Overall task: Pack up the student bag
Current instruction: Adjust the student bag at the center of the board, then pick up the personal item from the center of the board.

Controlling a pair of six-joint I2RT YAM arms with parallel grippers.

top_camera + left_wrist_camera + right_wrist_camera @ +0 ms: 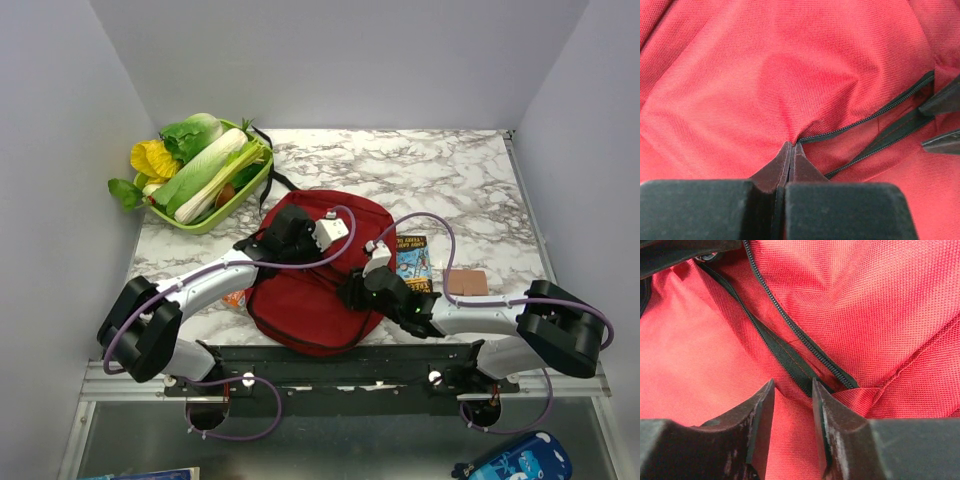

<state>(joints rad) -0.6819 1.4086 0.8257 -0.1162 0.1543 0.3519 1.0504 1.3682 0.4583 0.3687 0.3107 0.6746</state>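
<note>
The student bag (310, 300) lies flat in the middle of the table, dark red with a black zipper (865, 120). My left gripper (300, 238) rests on its top. In the left wrist view its fingertips (791, 148) are pressed together on a puckered bit of red fabric at the end of the zipper. My right gripper (358, 290) is at the bag's right side. Its jaws (793, 386) stand apart with the tips pushed into the fabric beside the zipper tape (785, 352), and red cloth fills the gap.
A green basket (238, 200) of vegetables stands at the back left. A book (413, 262) and a small pink-brown case (466, 282) lie right of the bag. Something orange (237, 297) shows under the left arm. A blue case (515, 462) lies below the table edge.
</note>
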